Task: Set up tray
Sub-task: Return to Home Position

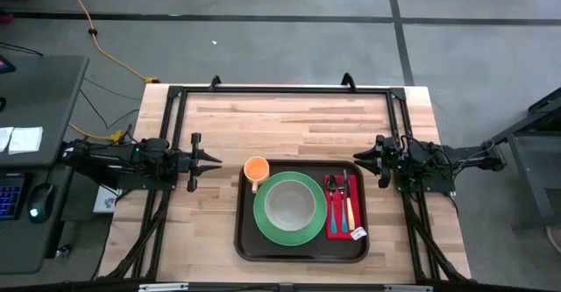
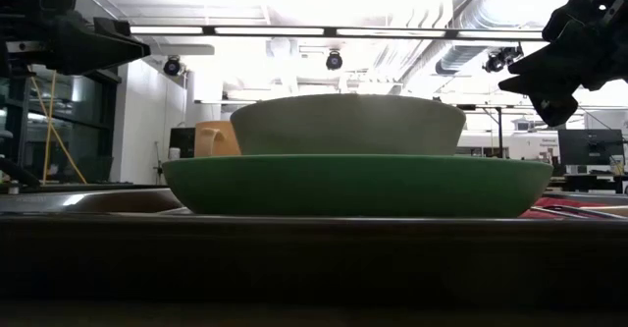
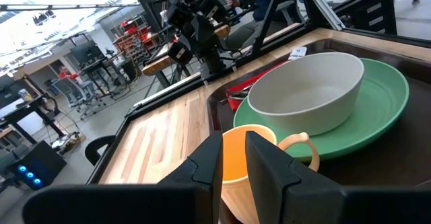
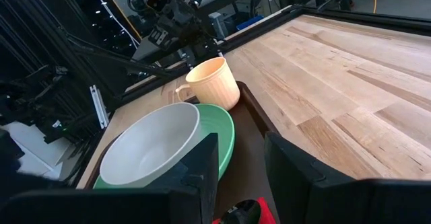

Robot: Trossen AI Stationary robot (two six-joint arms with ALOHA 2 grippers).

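A: Checking tray pos. Where's it sit?
B: The tray [image 1: 250, 246] lies flat on the wood table [image 1: 289, 125], btwn the two arms, nearer the edge that shows low in the high view. Dark brown, raised rim.
A: What's in it?
B: Green plate [image 1: 263, 223] roughly mid-tray w/ a pale bowl [image 1: 290, 204] sitting in it. Orange cup [image 1: 255, 169] is in the far-left corner, just beside the plate. Red napkin [image 1: 356, 200] runs along the right side next to the plate, w/ cutlery [image 1: 342, 206] lying lengthwise on it. Can tell the pieces apart from up top: spoon, fork, knife.
A: Grippers?
B: Left gripper [image 1: 216, 161] is off the tray's left side over bare wood, pointed toward the cup, not touching it. In its wrist view the fingers [image 3: 269, 177] are a narrow slit apart w/ nothing btwn them. Right gripper [image 1: 375, 162] is just off the tray's far-right corner. Its fingers [image 4: 289, 177] are clearly apart, also empty.
A: Height?
B: Low view shows both grippers above bowl-rim level, one each side, clear of the tray and everything on it.
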